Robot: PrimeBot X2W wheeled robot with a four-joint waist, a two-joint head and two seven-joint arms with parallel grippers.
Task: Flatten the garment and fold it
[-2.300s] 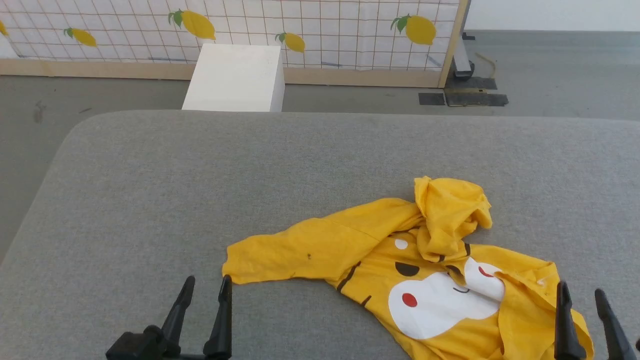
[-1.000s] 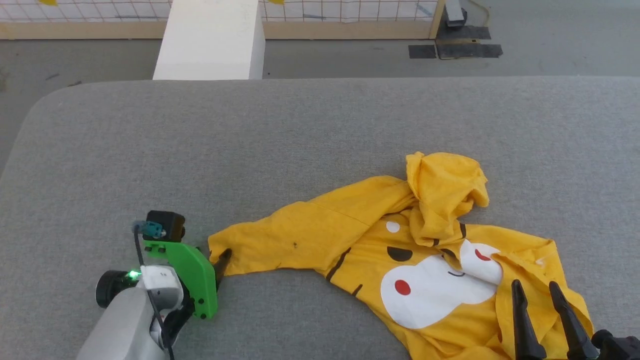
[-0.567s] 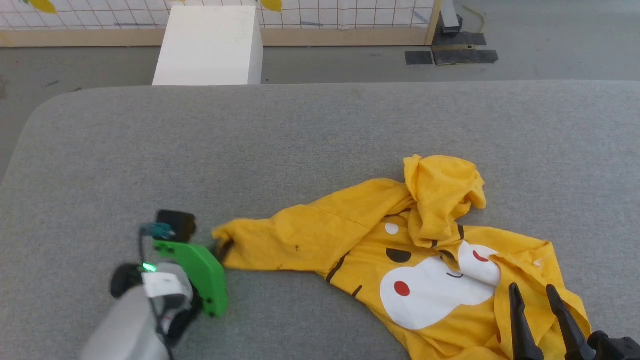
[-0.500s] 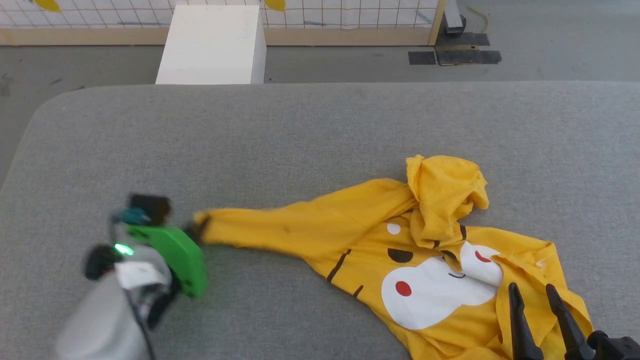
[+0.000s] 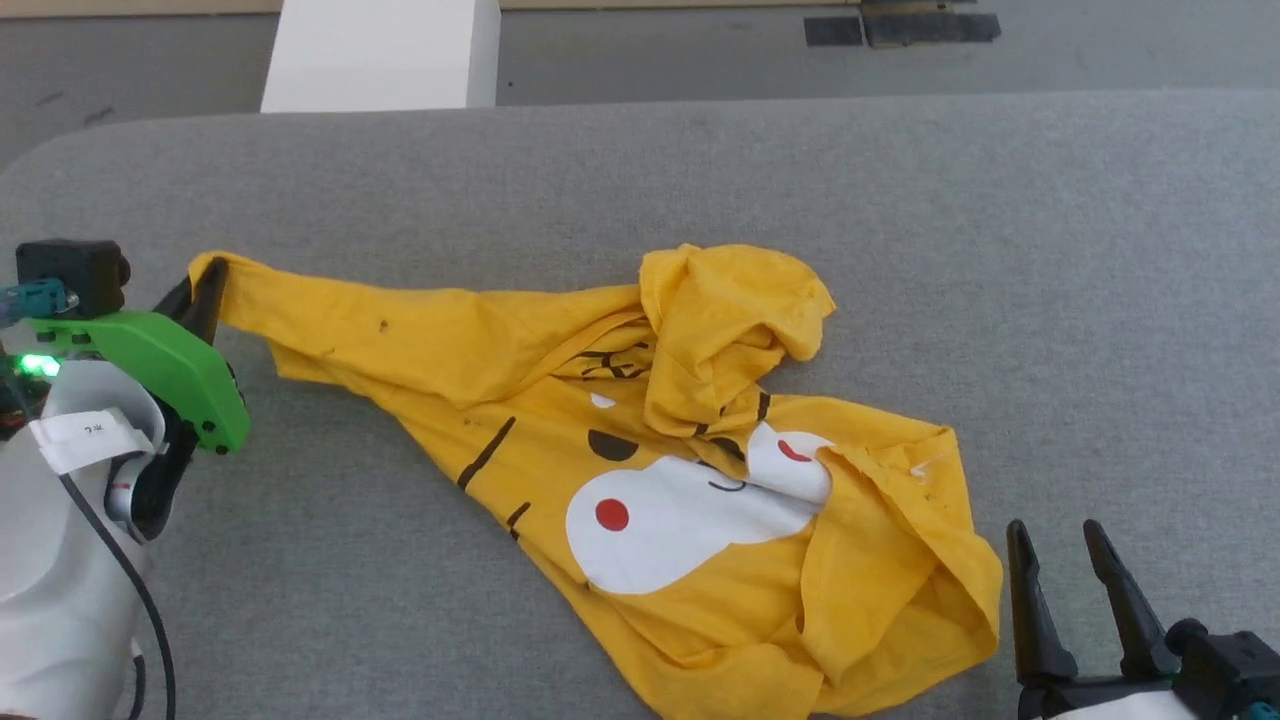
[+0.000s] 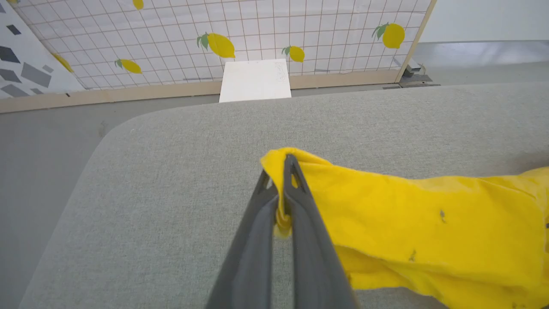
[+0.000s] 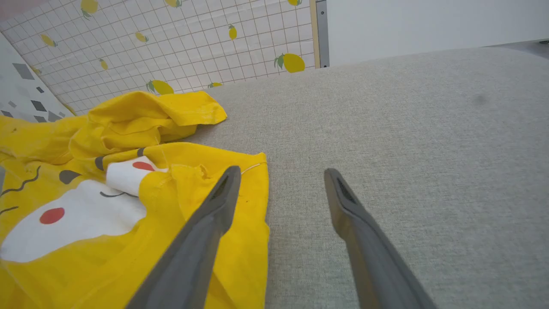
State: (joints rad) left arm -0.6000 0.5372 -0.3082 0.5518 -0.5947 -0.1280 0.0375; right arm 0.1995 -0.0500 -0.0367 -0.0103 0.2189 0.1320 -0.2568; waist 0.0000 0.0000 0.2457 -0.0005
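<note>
So the big grey table took up most of my head view, with a white box on the floor past its far edge. The garment lay across the middle of the table, print side up, running from the far left down to the near right, and it was nowhere near flat. One end was stretched out into a long tail towards the left. A crumpled lump of yellow cloth sat flopped over the top of the cartoon face, and the hem on the near right was rumpled and doubled over. My left gripper was at the tip of that tail, and the left wrist view showed its jaws clamped right down on a pinch of the cloth edge. My right gripper hovered just beside the rumpled hem with its jaws spread wide and nothing in them; in the right wrist view one finger lined up over the cloth edge and the other over bare table. I reckoned I was in the flattening step, with folding not started. Next I figured the left side needed to open and let the tail go onto the table.
</note>
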